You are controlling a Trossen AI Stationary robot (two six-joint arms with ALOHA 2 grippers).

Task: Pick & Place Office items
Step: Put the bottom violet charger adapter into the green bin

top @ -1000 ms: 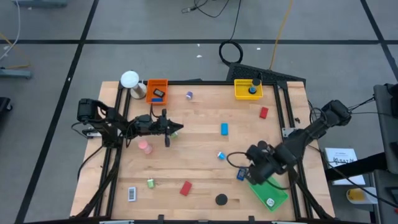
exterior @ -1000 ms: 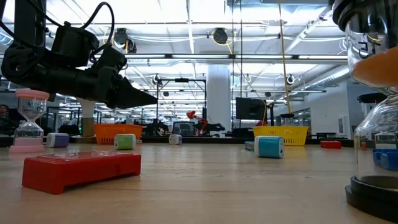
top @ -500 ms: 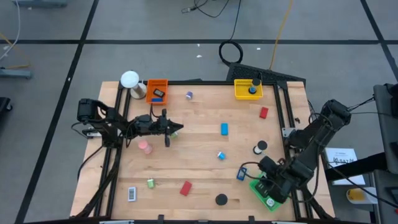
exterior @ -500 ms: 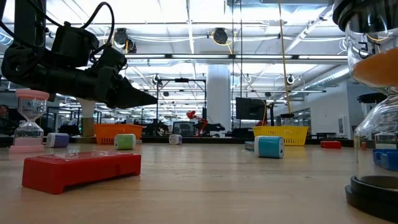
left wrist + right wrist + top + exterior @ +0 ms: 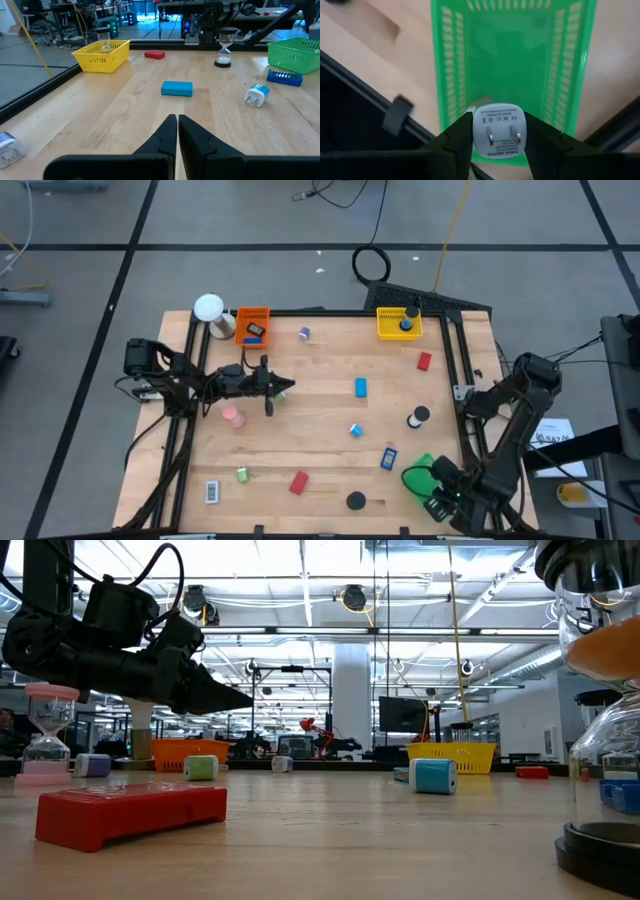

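Wooden tabletop: right gripper pinches a small white plug adapter, two metal prongs showing, above the green plastic basket; left gripper pressed together.

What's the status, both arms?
Right gripper shut on white power adapter, over green tray. Left gripper shut, empty, hovering mid-table. Nothing blocking the tray.

Table centre is lying mostly open; blue block and hourglass are dotting it. Left gripper is hanging mid-left; green tray is blocking the near-right corner.
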